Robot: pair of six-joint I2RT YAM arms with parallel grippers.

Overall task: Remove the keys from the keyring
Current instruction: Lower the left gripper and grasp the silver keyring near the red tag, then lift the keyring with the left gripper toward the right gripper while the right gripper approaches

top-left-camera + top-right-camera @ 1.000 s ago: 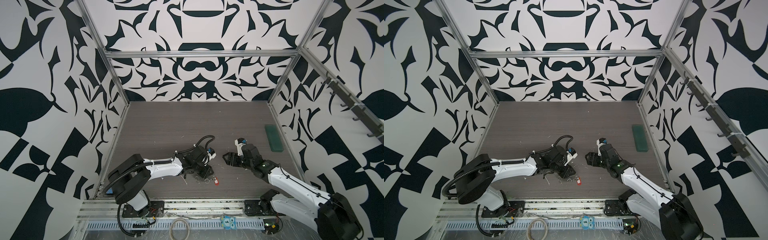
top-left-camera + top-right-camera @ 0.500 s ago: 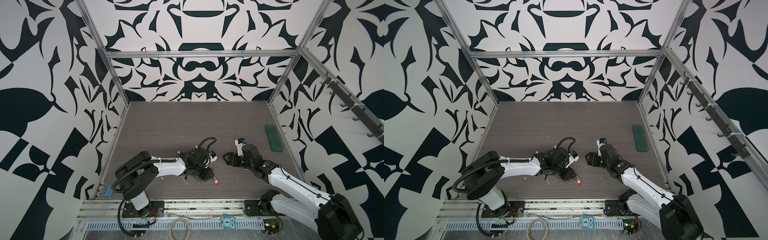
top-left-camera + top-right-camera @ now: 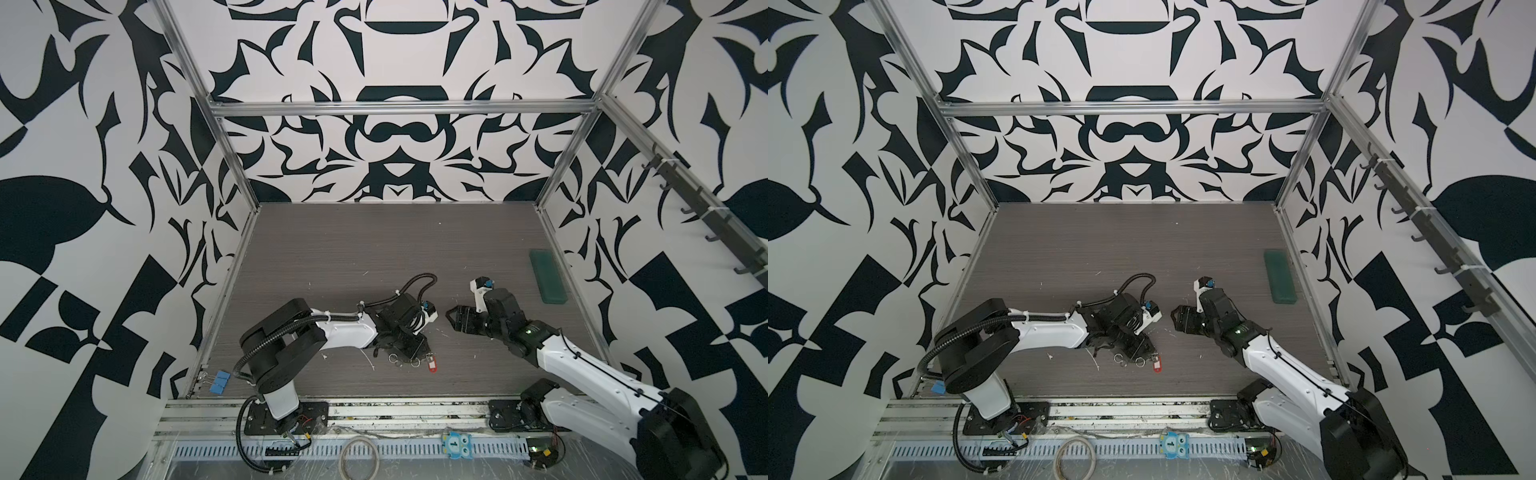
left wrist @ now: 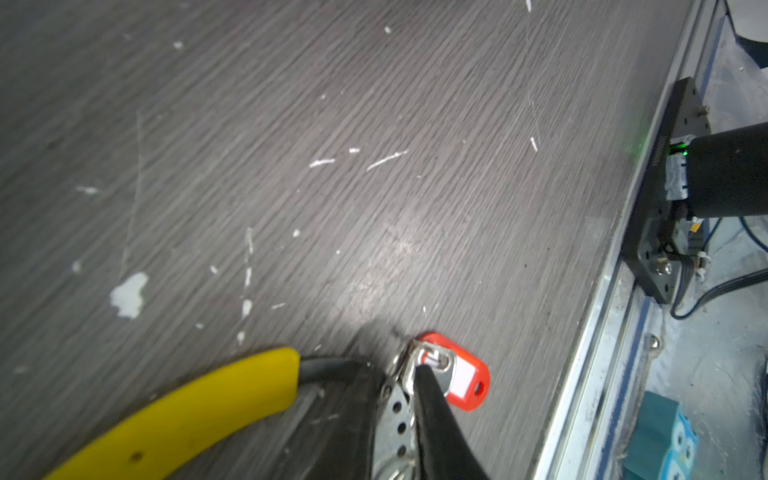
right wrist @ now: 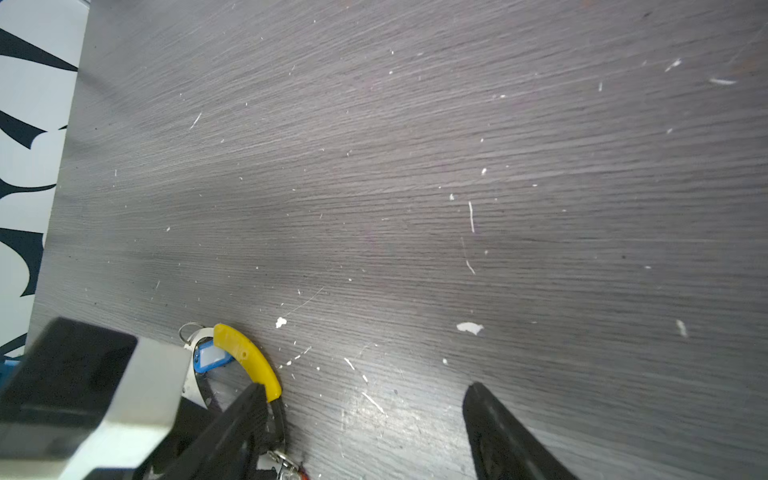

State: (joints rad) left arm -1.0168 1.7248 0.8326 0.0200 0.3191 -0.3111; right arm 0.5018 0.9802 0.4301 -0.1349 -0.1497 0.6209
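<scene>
Reaching low across the table, wrist turned toward the front edge, the left gripper is nearly closed and pinches the keyring at its holed metal band; the red key lies at its tip. The right gripper hovers close by, wide apart and empty; the blue key lies beside the yellow part.

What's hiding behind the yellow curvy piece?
A blue key tag with a white label peeks out behind the yellow sleeve, beside a small metal ring. Its far end is covered.
</scene>
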